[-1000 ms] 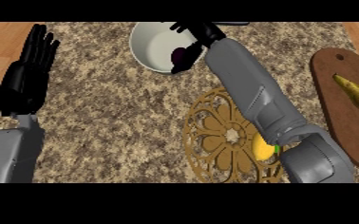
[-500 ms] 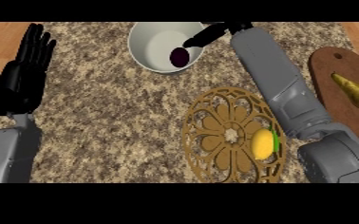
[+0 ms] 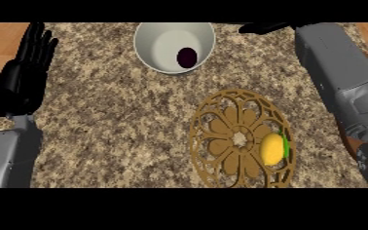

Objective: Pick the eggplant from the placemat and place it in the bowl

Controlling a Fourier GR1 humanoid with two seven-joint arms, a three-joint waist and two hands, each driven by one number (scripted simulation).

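Note:
A small dark purple eggplant (image 3: 187, 57) lies inside the white bowl (image 3: 155, 41) at the counter's far middle. The round brown openwork placemat (image 3: 230, 139) sits nearer, right of centre, with a yellow fruit (image 3: 271, 149) on its right part. My right hand (image 3: 267, 28) shows at the top right, to the right of the bowl and apart from it, fingers straight and open, holding nothing. My left hand (image 3: 25, 70) rests open at the left edge, fingers up.
My grey right forearm (image 3: 334, 73) runs down the right side, over a brown board (image 3: 350, 136) of which only a sliver shows. The speckled stone counter (image 3: 108, 117) spreads between the bowl and the placemat.
My right hand has let go of the eggplant, which now lies in the bowl, and has drawn back to the right, off the bowl. The left hand has not moved.

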